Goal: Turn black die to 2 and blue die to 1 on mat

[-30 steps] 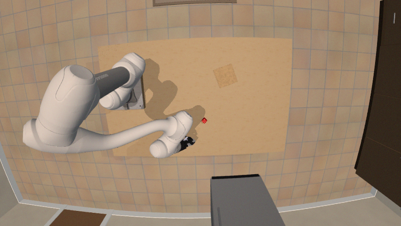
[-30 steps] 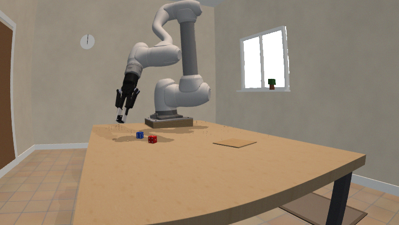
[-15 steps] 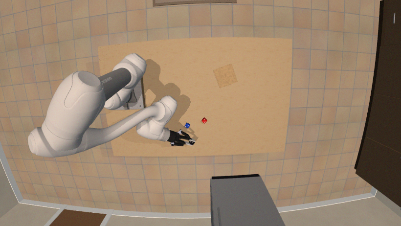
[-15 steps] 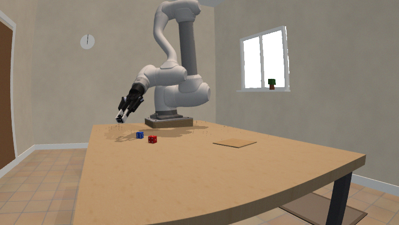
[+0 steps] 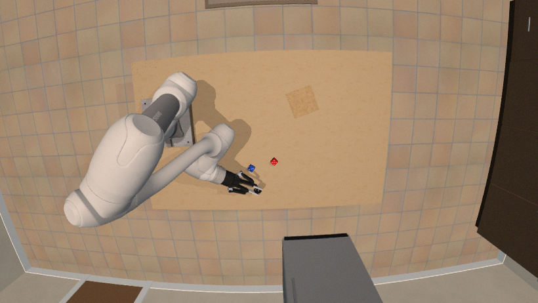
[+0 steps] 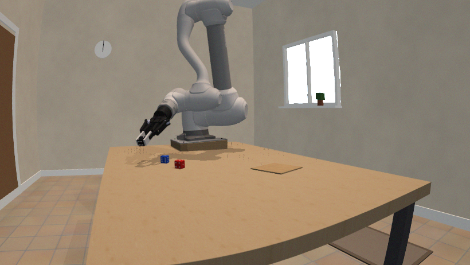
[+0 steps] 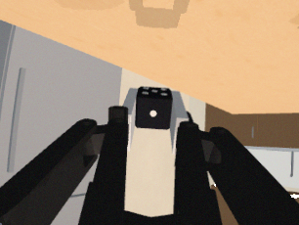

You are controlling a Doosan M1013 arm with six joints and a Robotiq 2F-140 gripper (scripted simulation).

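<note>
- Gripping black die (image 5: 257, 190) (image 6: 141, 141) (image 7: 153, 108) with end effector (image 5: 257, 191) (image 6: 141, 140) (image 7: 153, 103), pads on opp. sides; held in air above surface (image 5: 338, 150) (image 6: 230, 197) (image 7: 220, 49), near one long edge, well apart from mat (image 5: 302, 101) (image 6: 276, 168).
- Main risk: slip or pivot in grip, from small contact area plus tilted wrist; could drop near edge and roll off.
- Also poss.: landing on an edge or corner, from releasing before squared up w/ surface; could topple to wrong no.
- Another: clipping blue die (image 5: 251, 168) (image 6: 164, 159) or red die (image 5: 273, 161) (image 6: 179, 164) w/ fingers or wrist, from swinging low toward mat; esp. bad for red, showing 5 on top and needing to keep it.
- Likely mid-reorientation, w/ blue yet to turn and mat placement yet to do for both.
- Pointing: tilted along w/ end effector, not flat; 1 facing back toward palm, opp. face outward and slanting down. Can't confirm from here where 2 lies.
- Long axis: none, being a cube; judge by faces only.
- Next, prob.: finish turn to get 2 up, level out, then lower gently.
</note>
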